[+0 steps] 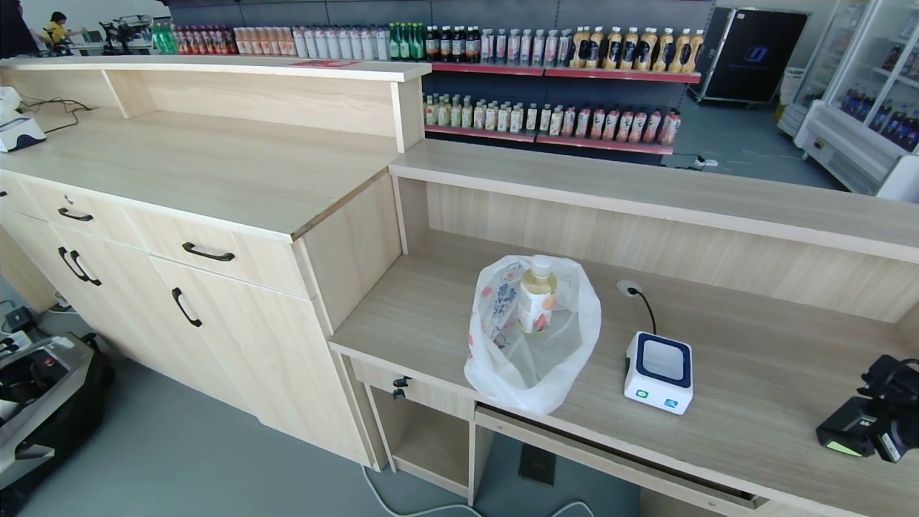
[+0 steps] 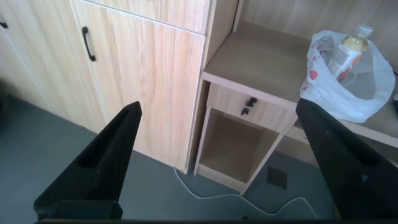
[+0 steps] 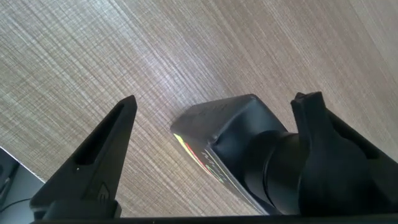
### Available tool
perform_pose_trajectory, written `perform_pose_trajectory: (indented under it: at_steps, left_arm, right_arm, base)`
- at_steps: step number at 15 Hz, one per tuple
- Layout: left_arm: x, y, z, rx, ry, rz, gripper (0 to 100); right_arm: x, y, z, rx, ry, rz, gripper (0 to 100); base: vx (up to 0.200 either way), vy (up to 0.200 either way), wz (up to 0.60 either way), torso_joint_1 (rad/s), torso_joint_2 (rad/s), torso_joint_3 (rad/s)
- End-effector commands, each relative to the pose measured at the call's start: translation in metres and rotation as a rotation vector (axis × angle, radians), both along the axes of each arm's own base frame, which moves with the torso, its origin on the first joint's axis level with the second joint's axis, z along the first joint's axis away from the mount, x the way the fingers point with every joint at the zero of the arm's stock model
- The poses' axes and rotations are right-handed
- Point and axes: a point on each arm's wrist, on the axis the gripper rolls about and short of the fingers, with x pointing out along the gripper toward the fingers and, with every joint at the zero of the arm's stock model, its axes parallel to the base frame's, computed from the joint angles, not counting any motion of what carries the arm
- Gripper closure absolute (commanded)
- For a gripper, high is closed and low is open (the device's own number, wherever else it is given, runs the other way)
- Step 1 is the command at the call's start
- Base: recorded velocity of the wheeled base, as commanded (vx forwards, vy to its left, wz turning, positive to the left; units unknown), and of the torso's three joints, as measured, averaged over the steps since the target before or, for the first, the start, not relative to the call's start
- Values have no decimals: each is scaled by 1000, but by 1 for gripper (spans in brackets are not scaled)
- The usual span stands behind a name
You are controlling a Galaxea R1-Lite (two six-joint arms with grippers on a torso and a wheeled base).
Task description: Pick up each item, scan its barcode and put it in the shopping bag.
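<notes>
Grippers, two. Left gripper [image 2: 221,104] is spread wide, raised above desk height in front of the tall cabinet [image 2: 143,81], well apart from the desk [image 1: 754,373]. Right gripper [image 3: 217,99] is also spread wide, above the desk's right end. One black item [image 3: 230,140] with a printed yellow-green label sits between its fingers, close against one, with a gap showing to the other.

Farther in, mid-desk: one white shopping bag [image 1: 502,373], mouth open. One bottle [image 1: 536,298] stands upright inside, pale liquid, white cap. Just beside the bag, toward the right arm: one white scanner [image 1: 659,371] with a blue-framed face. One black cable [image 1: 646,309] runs back from it to a grommet.

Under the desk edge: one drawer [image 1: 423,391] with a black lock fitting. Beyond the raised back ledge [image 1: 646,190]: two shelves [image 1: 560,70] lined with bottles, too many to count.
</notes>
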Motion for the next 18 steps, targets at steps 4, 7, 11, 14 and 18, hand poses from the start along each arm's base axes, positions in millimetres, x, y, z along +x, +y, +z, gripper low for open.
perform_pose_trajectory:
  at_steps: [4,7,11,14,18]
  left_arm:
    - [0,0,0,0,-1,2,0]
    - [0,0,0,0,-1,0,0]
    - [0,0,0,0,-1,0,0]
    - [0,0,0,0,-1,0,0]
    - [0,0,0,0,-1,0,0]
  right_arm:
    - [5,2,-3,-6,-5,13,0]
    - [4,3,-2,-8,-5,12,100]
    - [4,1,2,-46,-44,10,100]
    - [-1,6,10,-90,-85,11,100]
    - [-16,18,53,-231,-164,18,100]
  base:
    - [0,0,0,0,0,0]
    - [0,0,0,0,0,0]
    - [0,0,0,0,0,0]
    - [0,0,0,0,0,0]
    - [0,0,0,0,0,0]
